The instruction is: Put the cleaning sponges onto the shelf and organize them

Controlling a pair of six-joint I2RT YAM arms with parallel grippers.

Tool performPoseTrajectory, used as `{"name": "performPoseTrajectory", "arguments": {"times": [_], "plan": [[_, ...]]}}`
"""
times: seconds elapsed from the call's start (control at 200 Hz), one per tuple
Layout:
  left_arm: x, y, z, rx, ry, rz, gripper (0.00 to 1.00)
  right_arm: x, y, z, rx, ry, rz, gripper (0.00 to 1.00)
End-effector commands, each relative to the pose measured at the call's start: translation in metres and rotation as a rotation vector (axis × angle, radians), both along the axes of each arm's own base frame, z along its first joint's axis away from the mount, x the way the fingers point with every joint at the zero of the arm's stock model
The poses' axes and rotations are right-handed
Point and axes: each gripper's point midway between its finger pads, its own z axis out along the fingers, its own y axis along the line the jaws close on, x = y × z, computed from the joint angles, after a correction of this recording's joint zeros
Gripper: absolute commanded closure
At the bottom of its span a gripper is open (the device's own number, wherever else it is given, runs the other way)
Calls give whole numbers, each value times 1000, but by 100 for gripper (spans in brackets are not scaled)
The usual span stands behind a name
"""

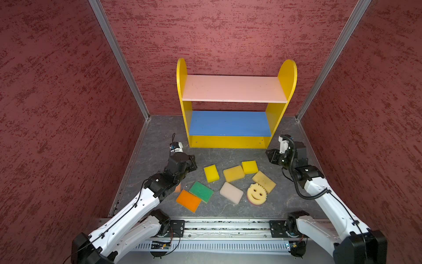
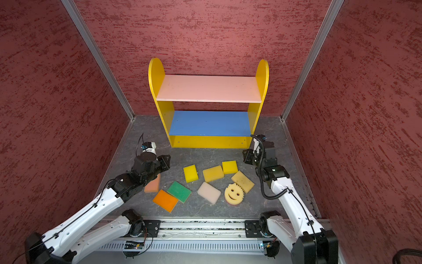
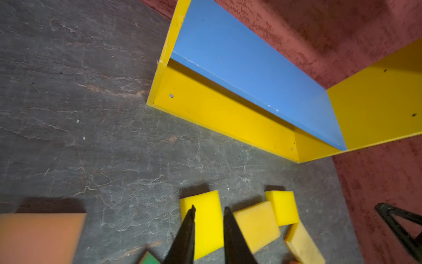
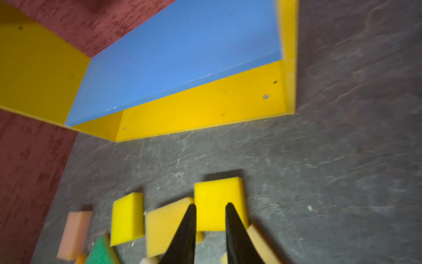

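Observation:
The shelf (image 1: 228,141) stands against the back wall, and its pink top board (image 1: 233,88) and blue board (image 1: 228,123) are bare. Several sponges lie on the grey floor before it: yellow (image 1: 211,173), golden (image 1: 233,173), a second yellow (image 1: 249,166), tan (image 1: 265,181), round smiley (image 1: 257,193), cream (image 1: 231,192), green (image 1: 201,191), orange (image 1: 188,200) and peach (image 2: 153,184) half under the left arm. My left gripper (image 1: 193,162) hovers left of the yellow sponge (image 3: 206,219), open a little and empty. My right gripper (image 1: 270,156) hangs beside the second yellow sponge (image 4: 217,201), also slightly open and empty.
Red textured walls (image 1: 57,102) close in the left, right and back sides. A metal rail (image 1: 226,226) carrying both arm bases runs along the front edge. Bare grey floor (image 1: 159,137) lies left of the shelf and between the shelf and the sponges.

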Motion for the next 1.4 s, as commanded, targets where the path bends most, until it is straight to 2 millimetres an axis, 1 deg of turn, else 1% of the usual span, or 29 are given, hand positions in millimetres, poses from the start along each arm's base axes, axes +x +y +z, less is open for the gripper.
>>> {"name": "performPoseTrajectory", "arguments": {"times": [0.0,0.085,0.155,0.265,0.346,0.441,0.531,0.601,0.711,0.791,0.822,0.827,0.842,0.907,0.982,1.077,1.152,1.237,1.393], "plan": [[-5,1,-19,-28,29,40,69,-22,12,-7,-111,41,72,71],[-4,-5,-34,-20,61,25,64,-32,20,-20,-166,70,92,70],[-1,-9,-42,0,92,17,63,-39,30,-31,-180,89,111,70],[4,-17,-49,27,122,-6,62,-44,50,-48,-178,114,137,69],[8,-22,-53,42,135,-19,62,-46,73,-56,-151,127,175,70],[12,-23,-58,52,139,-21,60,-49,107,-61,-113,131,235,71],[15,-24,-63,56,146,-29,60,-54,139,-69,-116,137,296,71],[17,-22,-65,63,157,-34,60,-58,160,-75,-130,145,337,71],[18,-18,-69,46,174,-43,60,-62,189,-83,-135,147,389,71],[16,-17,-73,24,184,-61,61,-66,206,-84,-128,133,417,70],[15,-15,-75,22,191,-59,61,-67,212,-79,-122,119,426,70],[14,-14,-76,21,192,-60,61,-68,213,-84,-131,127,428,70],[14,-13,-76,21,196,-58,62,-69,216,-87,-140,132,434,70],[10,-7,-79,18,204,-53,62,-75,230,-86,-160,112,472,70],[6,4,-82,14,209,-32,62,-88,251,-85,-174,84,550,68],[-1,19,-82,-4,212,15,61,-103,273,-93,-180,79,643,64],[-9,30,-82,-18,207,41,60,-112,283,-104,-191,97,694,60],[-18,41,-79,-22,192,68,57,-118,289,-116,-217,119,720,57],[-33,62,-80,-25,182,124,52,-125,297,-124,-201,139,752,53]]}}
